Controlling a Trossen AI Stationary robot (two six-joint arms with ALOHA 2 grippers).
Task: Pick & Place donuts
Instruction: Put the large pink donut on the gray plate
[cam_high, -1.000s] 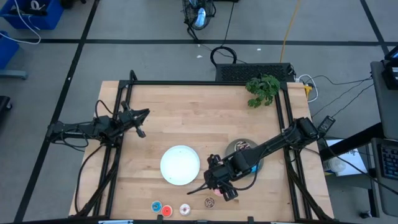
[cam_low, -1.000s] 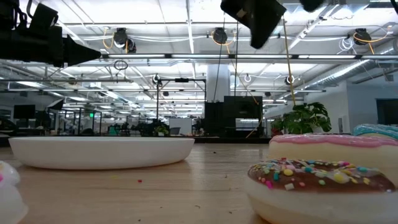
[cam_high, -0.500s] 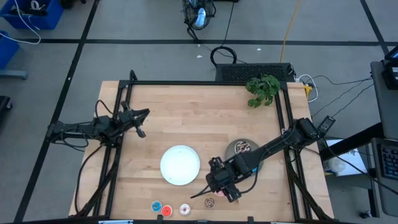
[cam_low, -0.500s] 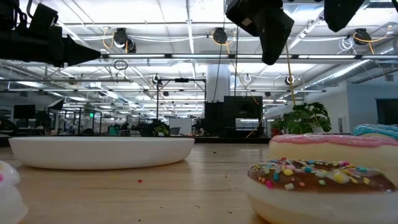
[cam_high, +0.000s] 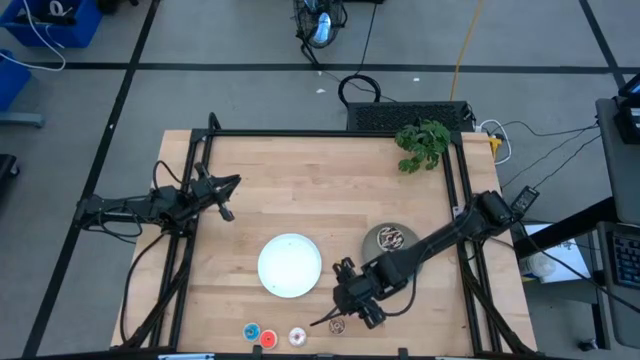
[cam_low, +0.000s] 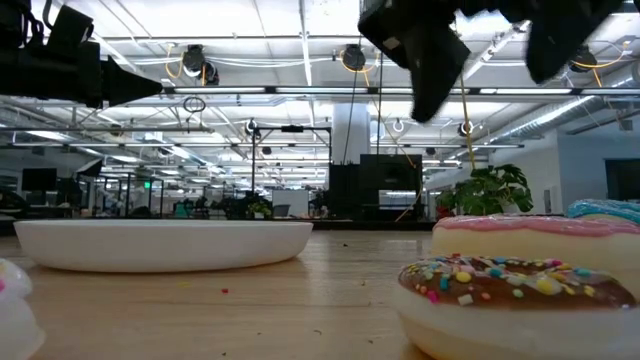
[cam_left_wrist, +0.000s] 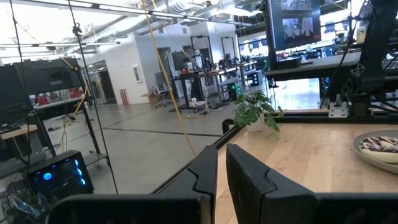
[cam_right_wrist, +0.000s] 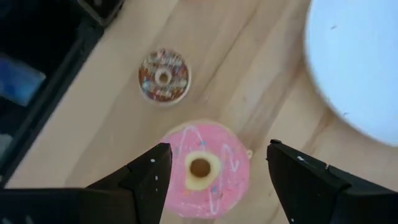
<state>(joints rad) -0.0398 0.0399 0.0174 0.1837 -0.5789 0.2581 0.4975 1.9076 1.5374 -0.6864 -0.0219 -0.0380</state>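
Note:
A pink donut (cam_right_wrist: 202, 168) with white icing lines lies flat on the wooden table near its front edge. My right gripper (cam_right_wrist: 217, 180) hangs open above it, pointing steeply down, one finger on each side and touching nothing. A small chocolate-sprinkled donut (cam_right_wrist: 163, 76) lies just in front of the pink one. In the high view my right gripper (cam_high: 345, 312) hides the pink donut. The small brown one (cam_high: 336, 325) shows beside it, and white (cam_high: 297, 336), red (cam_high: 268, 338) and blue (cam_high: 251, 331) minis lie to its left. My left gripper (cam_high: 225, 195) waits shut at the table's left.
A white plate (cam_high: 289, 265) sits left of my right gripper. A grey plate (cam_high: 372, 240) holding a dark donut lies under the right arm. A green plant (cam_high: 422, 143) stands at the far right corner. A black frame borders the table.
My right gripper has moved toward the table's near edge and sunk lower, coming over the pink donut.

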